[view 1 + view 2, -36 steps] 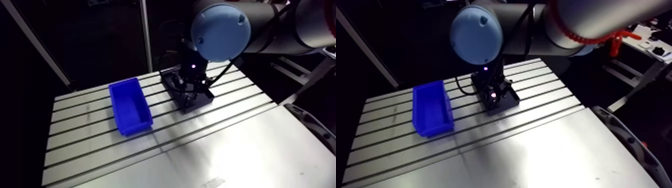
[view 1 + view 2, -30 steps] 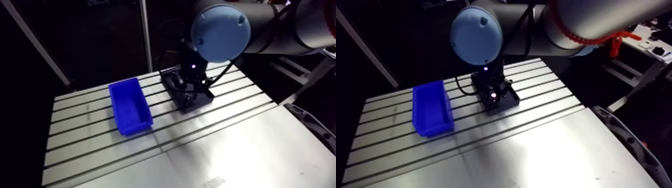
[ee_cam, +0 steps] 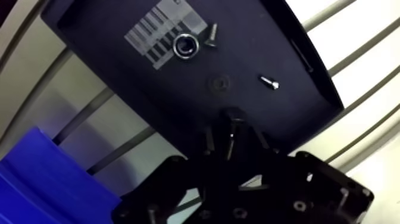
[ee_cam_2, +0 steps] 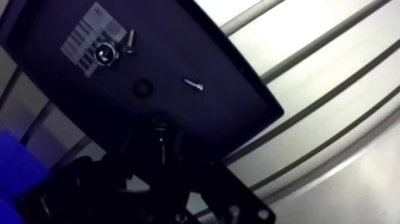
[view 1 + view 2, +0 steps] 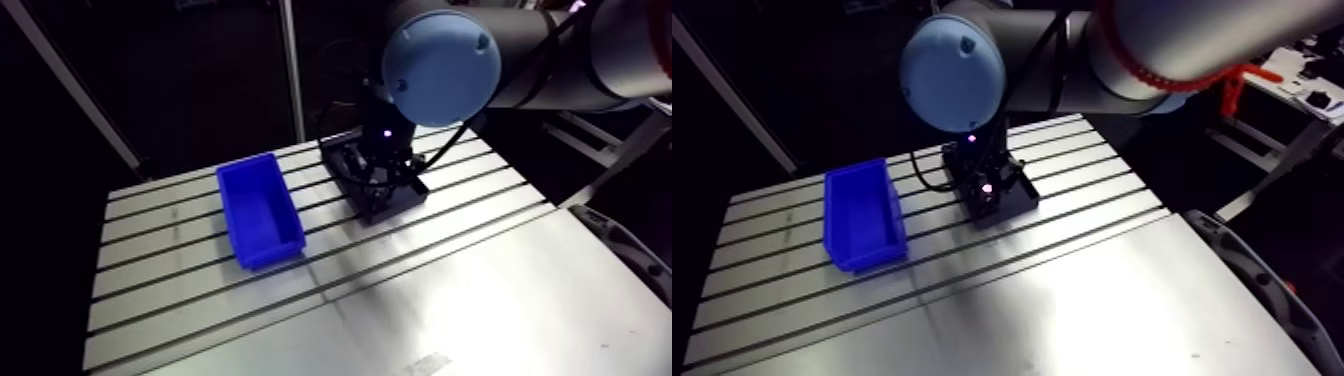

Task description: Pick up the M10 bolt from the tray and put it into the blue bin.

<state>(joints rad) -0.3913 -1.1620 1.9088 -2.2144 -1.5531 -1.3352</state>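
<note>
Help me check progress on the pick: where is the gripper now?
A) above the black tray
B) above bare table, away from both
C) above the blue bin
A: the wrist view shows the gripper directly over the black tray, and in the arm view the blue bin stands apart to one side of it.

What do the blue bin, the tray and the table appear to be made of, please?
Blue bin: probably moulded plastic, even saturated colour, slight sheen.
Tray: likely matte black plastic, dull and hardly reflecting.
Table: bare aluminium, brushed look, bright streaky reflections, machined slots.
</note>
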